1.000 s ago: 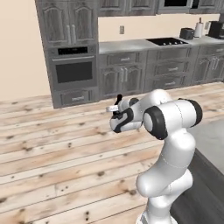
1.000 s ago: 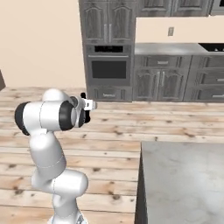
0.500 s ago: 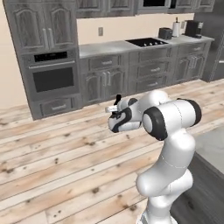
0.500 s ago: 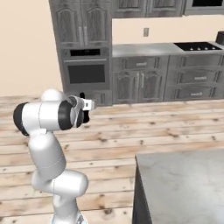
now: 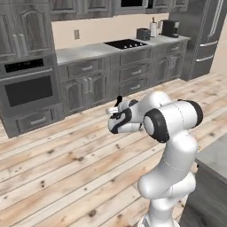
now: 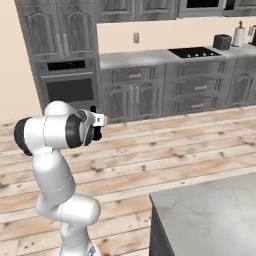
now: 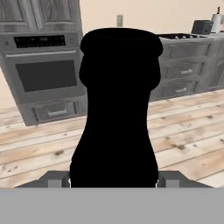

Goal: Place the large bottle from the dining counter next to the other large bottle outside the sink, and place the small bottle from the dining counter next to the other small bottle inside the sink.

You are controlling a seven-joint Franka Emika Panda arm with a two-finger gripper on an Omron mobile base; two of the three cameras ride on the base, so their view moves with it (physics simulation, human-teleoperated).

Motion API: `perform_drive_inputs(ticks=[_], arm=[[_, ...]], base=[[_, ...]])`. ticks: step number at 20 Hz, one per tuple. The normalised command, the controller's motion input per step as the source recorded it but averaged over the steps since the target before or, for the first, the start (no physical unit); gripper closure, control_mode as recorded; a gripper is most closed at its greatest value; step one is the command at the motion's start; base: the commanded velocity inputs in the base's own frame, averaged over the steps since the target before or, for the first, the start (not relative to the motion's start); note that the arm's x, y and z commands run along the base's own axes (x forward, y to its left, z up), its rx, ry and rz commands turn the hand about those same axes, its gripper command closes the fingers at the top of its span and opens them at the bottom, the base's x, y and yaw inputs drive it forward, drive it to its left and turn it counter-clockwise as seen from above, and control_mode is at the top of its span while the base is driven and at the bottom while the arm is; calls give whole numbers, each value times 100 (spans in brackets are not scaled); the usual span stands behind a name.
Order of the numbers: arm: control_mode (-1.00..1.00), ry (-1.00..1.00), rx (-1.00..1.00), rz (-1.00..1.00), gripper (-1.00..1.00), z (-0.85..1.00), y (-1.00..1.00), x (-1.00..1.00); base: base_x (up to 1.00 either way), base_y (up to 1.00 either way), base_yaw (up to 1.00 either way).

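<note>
My gripper (image 7: 113, 179) is pinching the large bottle (image 7: 116, 109): fingers sit either side of it w/ the body squeezed between them, no gap showing. Bottle's long axis is roughly upright, neck and cap at the top, so it blocks most of what's ahead. In the base views the gripper (image 5: 116, 111) sits tucked close to my own arm, bottle barely visible there. Beyond the cap: oven (image 7: 46, 74), cabinets, cooktop (image 6: 192, 51) on the far counter. Dining counter (image 6: 210, 210) lies behind and to the side of my hand. Sink and the other large bottle: can't tell which way from here, so probably base must turn before I can set it down.
</note>
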Motion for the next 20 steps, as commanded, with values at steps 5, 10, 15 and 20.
perform_drive_inputs(ticks=[5, 10, 15, 20], arm=[[100, 0, 0, 0, 100, 0, 0, 0], [100, 0, 0, 0, 100, 0, 0, 0], [100, 0, 0, 0, 100, 0, 0, 0], [100, 0, 0, 0, 100, 0, 0, 0]], base=[[46, 42, -34], [47, 42, -35], [41, 44, -36], [38, 42, -37]])
